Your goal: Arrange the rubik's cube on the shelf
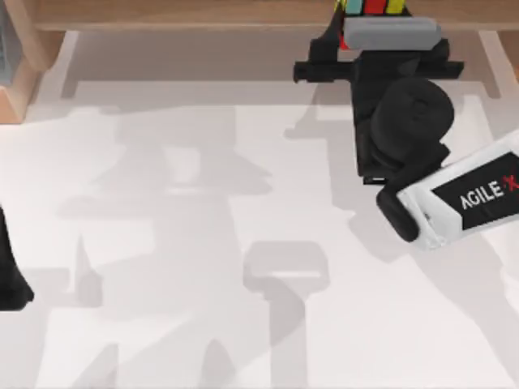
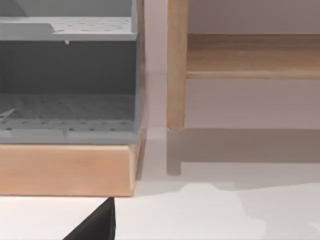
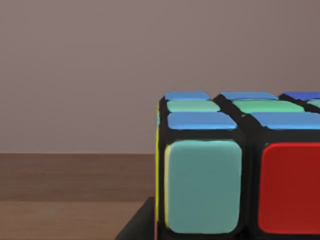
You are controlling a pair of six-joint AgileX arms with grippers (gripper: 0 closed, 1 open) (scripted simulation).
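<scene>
Top view — right claw (image 1: 375, 18) at shelf (image 1: 203, 12), rubik's cube (image 1: 371, 6).

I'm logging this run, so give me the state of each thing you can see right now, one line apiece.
rubik's cube: upright at the shelf's board, up against the right gripper.
shelf: standing along the table's far edge.
right gripper: reached out to the shelf, at the cube.
left arm: parked at the table's left edge.
</scene>
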